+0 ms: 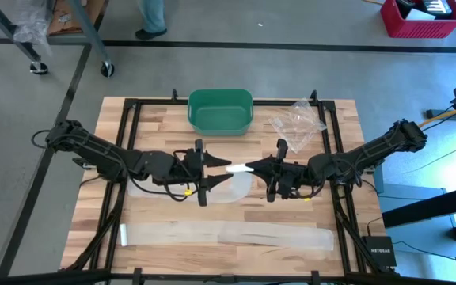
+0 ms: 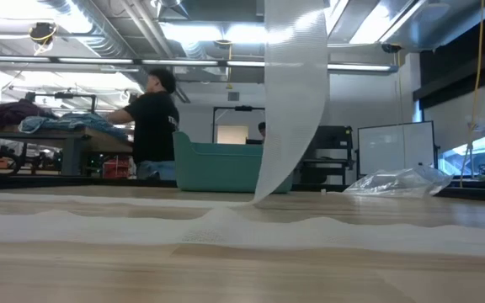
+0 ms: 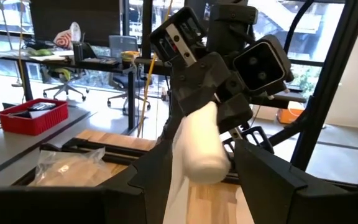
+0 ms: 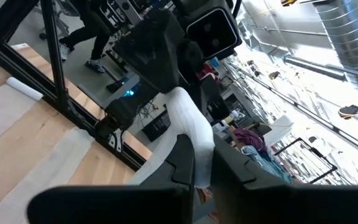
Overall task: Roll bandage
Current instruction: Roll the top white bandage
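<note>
The bandage's wound part is a white roll point(image 1: 237, 168) held level, high above the table's middle, between my two grippers. Its loose strip point(image 2: 289, 101) hangs from the roll down to the tabletop. More strip point(image 1: 228, 234) lies flat along the near edge. My left gripper point(image 1: 225, 167) reaches in from the left and my right gripper point(image 1: 249, 168) from the right. Each is at one end of the roll. My left gripper has a finger on either side of the roll's left end point(image 3: 205, 163), its jaws wide around the roll's thickness. The fingers point(image 3: 157, 171) come in level from the table's left, along the roll's length. The roll is lifted clear, with the strip hanging below. My right gripper pinches the roll's right end point(image 4: 197, 155) between its two close-set fingers point(image 4: 180, 163). They come in level from the table's right, along the roll's length. The roll reaches away from them toward the other gripper, clear of the table.
A green bin point(image 1: 220, 111) stands at the table's far middle. A crumpled clear plastic bag point(image 1: 298, 123) lies to its right. Black frame rails run along the table's sides. A person point(image 2: 154, 126) stands in the room beyond the far edge.
</note>
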`<act>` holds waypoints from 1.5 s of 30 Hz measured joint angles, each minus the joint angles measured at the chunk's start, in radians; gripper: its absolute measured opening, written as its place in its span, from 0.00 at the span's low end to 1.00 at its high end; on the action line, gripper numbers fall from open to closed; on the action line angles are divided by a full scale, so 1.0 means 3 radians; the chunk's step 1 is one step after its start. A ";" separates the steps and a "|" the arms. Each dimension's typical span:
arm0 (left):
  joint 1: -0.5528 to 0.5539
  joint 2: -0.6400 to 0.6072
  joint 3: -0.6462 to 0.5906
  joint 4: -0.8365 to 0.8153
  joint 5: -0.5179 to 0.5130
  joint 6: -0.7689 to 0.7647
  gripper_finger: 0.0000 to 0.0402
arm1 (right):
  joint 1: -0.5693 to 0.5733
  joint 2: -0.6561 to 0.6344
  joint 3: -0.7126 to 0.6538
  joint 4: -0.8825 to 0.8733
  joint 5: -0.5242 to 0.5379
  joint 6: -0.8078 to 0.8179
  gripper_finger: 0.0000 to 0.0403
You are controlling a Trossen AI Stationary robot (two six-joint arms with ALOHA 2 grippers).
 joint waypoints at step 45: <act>-0.0329 0.0251 0.0000 0.0616 -0.0422 0.6294 0.08 | 0.0022 -0.0495 0.0003 -0.0465 -0.0613 0.2275 0.41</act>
